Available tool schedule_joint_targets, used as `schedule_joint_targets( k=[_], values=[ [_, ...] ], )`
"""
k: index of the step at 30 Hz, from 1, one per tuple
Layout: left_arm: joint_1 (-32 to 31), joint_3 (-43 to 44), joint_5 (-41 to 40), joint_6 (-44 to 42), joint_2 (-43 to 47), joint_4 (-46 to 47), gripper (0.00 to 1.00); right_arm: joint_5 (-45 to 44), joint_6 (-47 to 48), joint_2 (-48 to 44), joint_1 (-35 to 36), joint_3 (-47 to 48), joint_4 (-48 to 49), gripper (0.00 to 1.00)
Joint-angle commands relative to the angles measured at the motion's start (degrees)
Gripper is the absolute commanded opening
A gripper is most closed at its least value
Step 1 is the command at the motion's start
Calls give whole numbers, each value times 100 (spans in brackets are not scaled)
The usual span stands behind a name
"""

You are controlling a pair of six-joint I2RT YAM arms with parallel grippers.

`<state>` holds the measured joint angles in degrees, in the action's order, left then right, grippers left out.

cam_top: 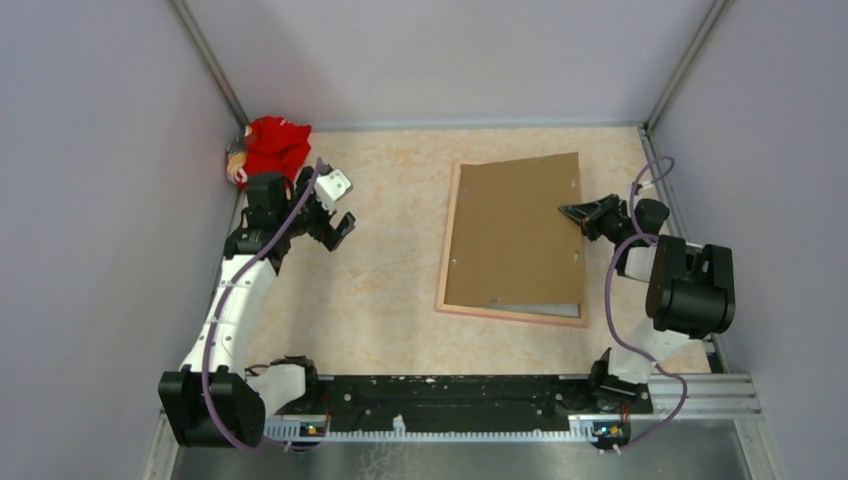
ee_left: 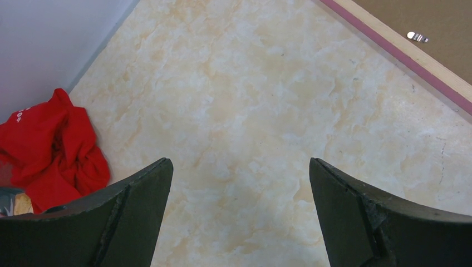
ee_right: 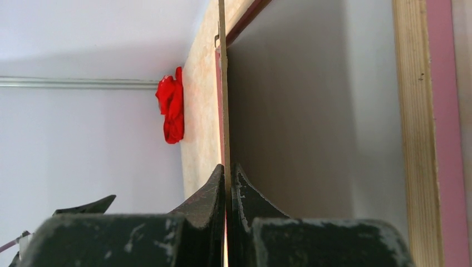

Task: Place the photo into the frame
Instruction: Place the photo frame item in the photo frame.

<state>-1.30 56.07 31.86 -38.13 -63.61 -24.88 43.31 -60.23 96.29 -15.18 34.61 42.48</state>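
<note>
Red cloth bunched in far-left corner; my L gripper hangs near it over the table, fingers spread wide, nothing between them; frame lies back-up mid-right on table, pink showing along outer edge; brown backing board sits tilted over it, right edge raised; pale sheet under board inside frame looks like the photo, white side up, can't be sure; my R gripper is clenched on board's raised edge, pinching it.
</note>
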Motion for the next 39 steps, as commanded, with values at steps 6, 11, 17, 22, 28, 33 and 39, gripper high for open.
schedule_joint_targets(
  k=[6, 11, 17, 22, 28, 33, 39],
  values=[
    [-2, 0, 57, -72, -46, 34, 99, 242, 130, 103, 254, 237, 470, 0],
    [-9, 79, 105, -80, -120, -102, 99, -46, 742, -35, 602, 465, -327, 3],
    [-8, 141, 68, -28, -169, -109, 99, -634, 1529, -340, 1041, 672, -1383, 34],
    [-2, 103, 55, -32, -165, -79, 99, -1353, 2465, -594, 1472, 1181, -2872, 59],
    [-7, 32, 112, 2, -164, -47, 99, -2605, 3326, -619, 2220, 1871, -4497, 98],
    [-7, 110, 82, 61, -265, -44, 99, -3788, 3639, -529, 2633, 2405, -5521, 99],
    [-10, 176, 78, 129, -336, -34, 99, -5045, 4089, -443, 3041, 3064, -6577, 99]
  ],
)
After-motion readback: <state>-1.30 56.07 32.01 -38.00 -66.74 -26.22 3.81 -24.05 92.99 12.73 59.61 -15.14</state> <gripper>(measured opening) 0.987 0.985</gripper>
